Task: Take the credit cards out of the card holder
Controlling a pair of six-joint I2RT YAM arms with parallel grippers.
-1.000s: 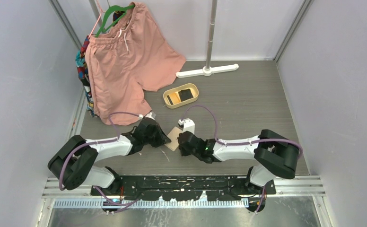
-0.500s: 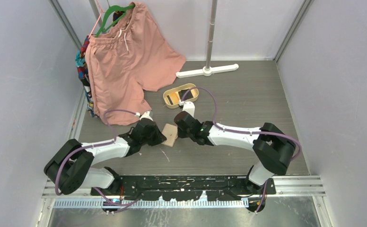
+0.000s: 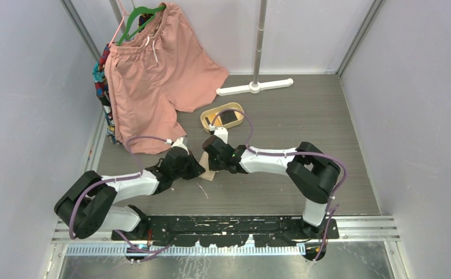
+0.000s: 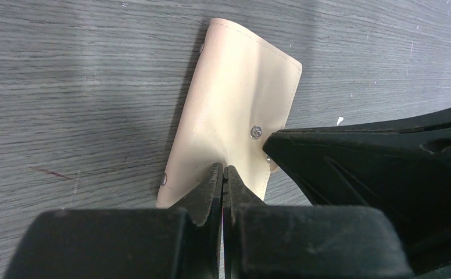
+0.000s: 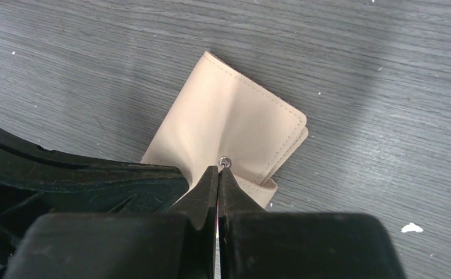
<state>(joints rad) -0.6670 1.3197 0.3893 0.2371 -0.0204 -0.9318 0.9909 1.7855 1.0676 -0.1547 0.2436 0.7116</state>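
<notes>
Handling a small beige leather-like folding card holder (image 4: 235, 104): light, soft and floppy. Its cover puckers where pinched, so we judge the flap edges near the metal snap stud (image 5: 225, 160) the best hold. It lies folded on the grey wood-grain tabletop (image 3: 304, 122), with no credit cards showing. Left jaws are closed on its edge and right jaws are closed beside the stud. Both arms reach low, wrists turned inward, tips almost meeting.

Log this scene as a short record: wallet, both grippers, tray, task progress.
holder: beige leather-like card holder, folded, between both grippers
left gripper: shut, pinching its cover
right gripper: shut, pinching the cover beside the metal snap
tray: oval tan tray behind the holder, black flat card inside
cards showing in holder: none
</notes>
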